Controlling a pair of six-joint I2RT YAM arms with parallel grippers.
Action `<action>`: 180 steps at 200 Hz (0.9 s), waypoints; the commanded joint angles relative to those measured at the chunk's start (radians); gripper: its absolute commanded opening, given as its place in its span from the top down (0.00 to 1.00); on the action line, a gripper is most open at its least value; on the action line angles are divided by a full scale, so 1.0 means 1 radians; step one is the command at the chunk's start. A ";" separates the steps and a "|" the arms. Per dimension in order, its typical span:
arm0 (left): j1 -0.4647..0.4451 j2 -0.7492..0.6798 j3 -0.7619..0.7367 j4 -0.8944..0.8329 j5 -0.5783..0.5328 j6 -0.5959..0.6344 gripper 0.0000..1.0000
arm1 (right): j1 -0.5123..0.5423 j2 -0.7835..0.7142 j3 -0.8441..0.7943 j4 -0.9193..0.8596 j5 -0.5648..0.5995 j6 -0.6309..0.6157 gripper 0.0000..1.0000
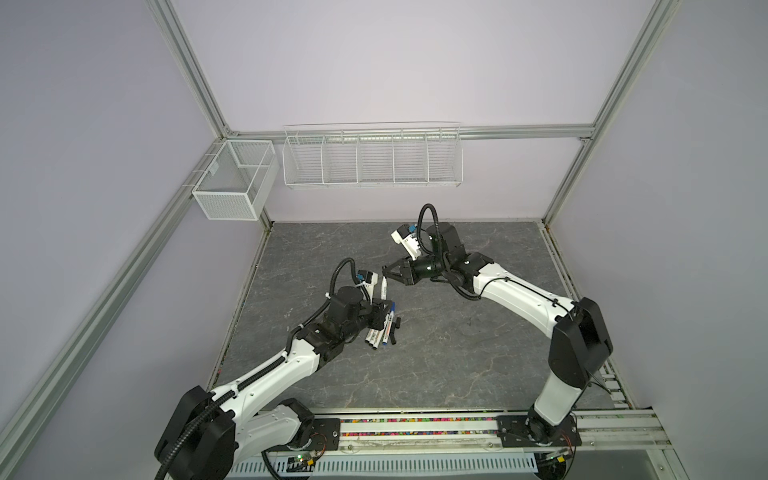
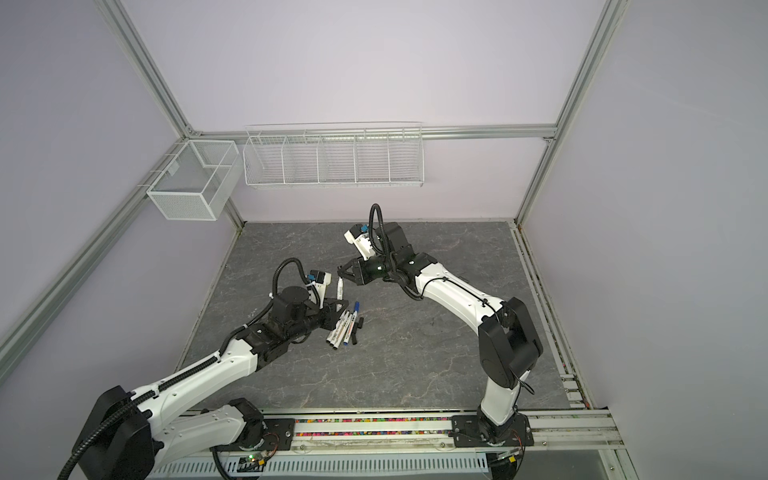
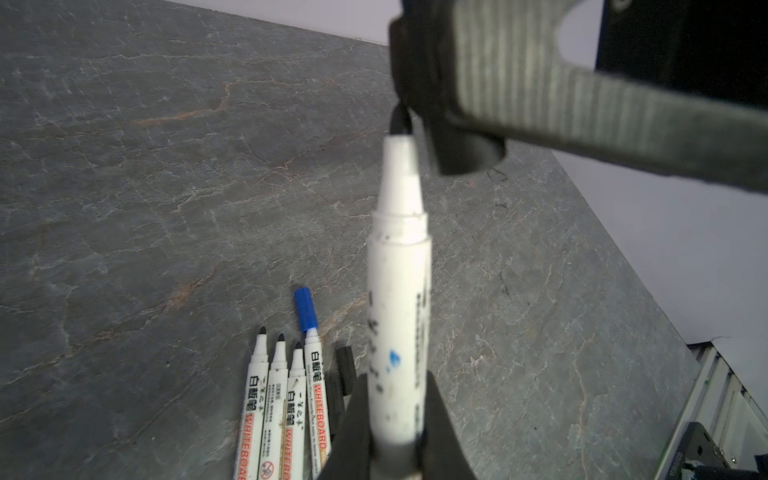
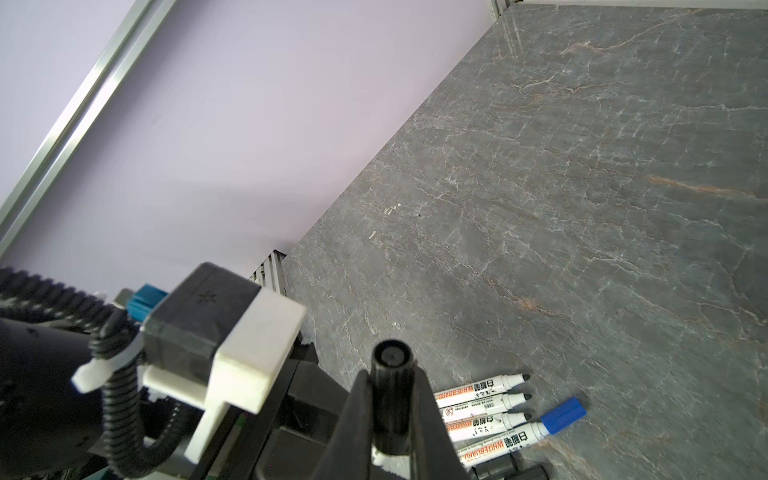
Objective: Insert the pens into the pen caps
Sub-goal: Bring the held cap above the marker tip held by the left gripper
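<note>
My left gripper is shut on a white pen that points up toward my right gripper. The right one is shut on a black pen cap. The pen's black tip sits right at the cap; whether it is inside I cannot tell. On the table below lie three uncapped black-tipped pens and one pen with a blue cap, side by side. Loose black caps lie next to them.
A white mesh box hangs on the left frame. A long wire rack hangs on the back wall. The arms' base rail runs along the front edge of the grey slab.
</note>
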 commanded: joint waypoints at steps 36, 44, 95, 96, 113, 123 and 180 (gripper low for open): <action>-0.004 0.007 0.041 0.019 0.001 0.012 1.00 | -0.004 0.024 0.038 0.022 0.009 -0.015 0.92; -0.004 0.008 0.041 0.019 0.001 0.012 1.00 | -0.007 0.029 0.049 0.022 0.011 -0.014 0.92; -0.004 0.017 0.051 0.013 0.006 0.016 1.00 | -0.012 0.055 0.080 0.035 0.011 -0.006 0.92; -0.004 0.017 0.051 0.012 0.006 0.016 1.00 | -0.012 0.055 0.080 0.035 0.012 -0.006 0.92; -0.003 0.016 0.054 0.012 0.006 0.016 1.00 | -0.012 0.059 0.074 0.037 0.016 -0.003 0.92; -0.004 0.017 0.054 0.011 0.007 0.016 1.00 | -0.012 0.061 0.071 0.032 0.023 -0.005 0.92; -0.003 0.019 0.055 0.020 -0.010 0.009 1.00 | -0.014 0.034 0.034 0.015 0.022 -0.025 0.92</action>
